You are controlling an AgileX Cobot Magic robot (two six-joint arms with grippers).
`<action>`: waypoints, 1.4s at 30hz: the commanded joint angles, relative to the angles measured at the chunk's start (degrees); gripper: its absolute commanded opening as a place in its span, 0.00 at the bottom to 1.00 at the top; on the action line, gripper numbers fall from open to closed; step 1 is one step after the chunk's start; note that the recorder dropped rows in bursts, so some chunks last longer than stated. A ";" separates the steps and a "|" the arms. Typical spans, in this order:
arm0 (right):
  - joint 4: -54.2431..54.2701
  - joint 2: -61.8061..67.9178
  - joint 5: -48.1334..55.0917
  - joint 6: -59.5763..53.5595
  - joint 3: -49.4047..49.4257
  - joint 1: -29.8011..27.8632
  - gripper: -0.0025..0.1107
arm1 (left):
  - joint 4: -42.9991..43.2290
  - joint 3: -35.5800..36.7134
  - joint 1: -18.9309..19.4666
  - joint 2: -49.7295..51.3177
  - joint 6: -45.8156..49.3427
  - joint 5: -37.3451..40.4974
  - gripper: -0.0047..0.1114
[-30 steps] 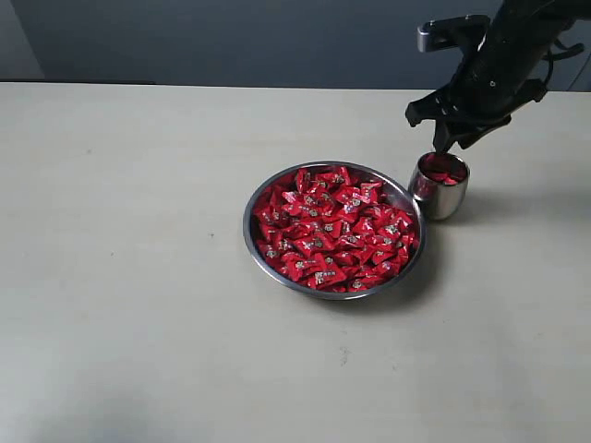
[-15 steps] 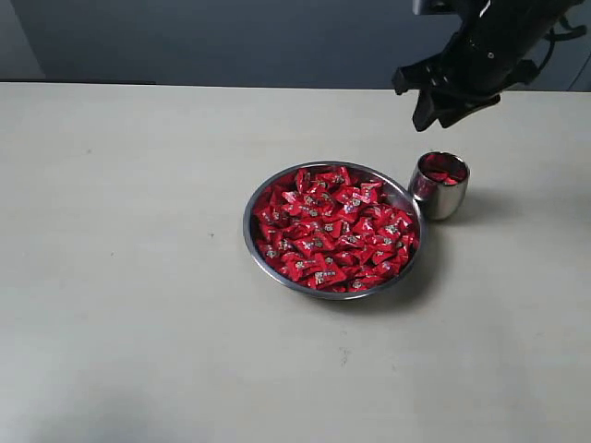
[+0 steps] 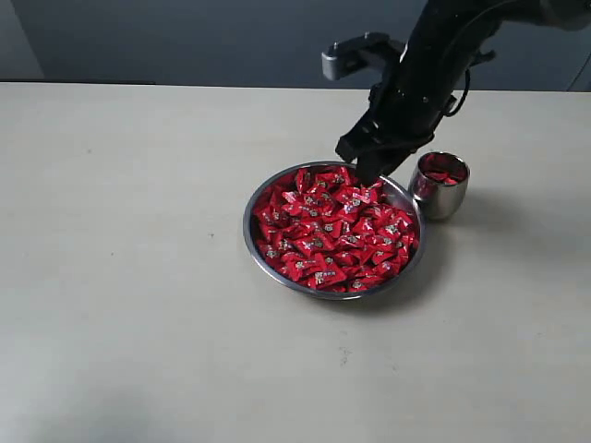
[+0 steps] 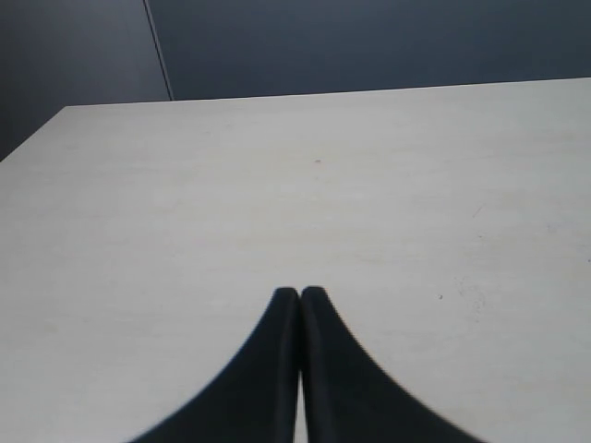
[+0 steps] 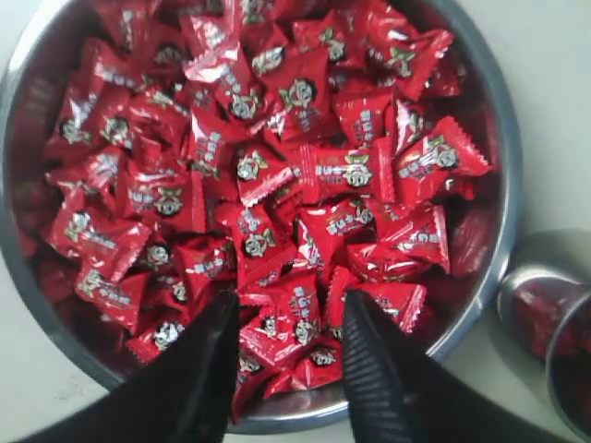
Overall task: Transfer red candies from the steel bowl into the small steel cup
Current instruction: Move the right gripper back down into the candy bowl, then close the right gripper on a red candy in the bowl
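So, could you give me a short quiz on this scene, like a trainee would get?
1. True or false: the cup has candies in it.
2. The right gripper hangs over: A the cup, B the bowl, C neither.
3. Fill in: the left gripper has its jaws ____ (open or shut).
Key: 1 true; 2 B; 3 shut.
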 commanded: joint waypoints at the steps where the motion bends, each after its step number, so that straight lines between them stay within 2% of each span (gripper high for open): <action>1: -1.98 1.89 1.09 -1.13 0.08 0.64 0.34 | 0.11 0.11 -0.38 -0.27 -0.08 -0.45 0.04; 12: -1.98 4.65 1.34 -1.13 0.37 1.61 0.34 | 0.11 0.11 -0.38 -0.27 -0.08 -0.45 0.04; 21: -5.45 4.65 -5.46 -1.13 7.66 2.07 0.34 | 0.11 0.11 -0.38 -0.27 -0.08 -0.45 0.04; 42: -3.05 6.39 -8.13 -1.13 7.79 2.07 0.34 | 0.11 0.11 -0.38 -0.27 -0.08 -0.45 0.04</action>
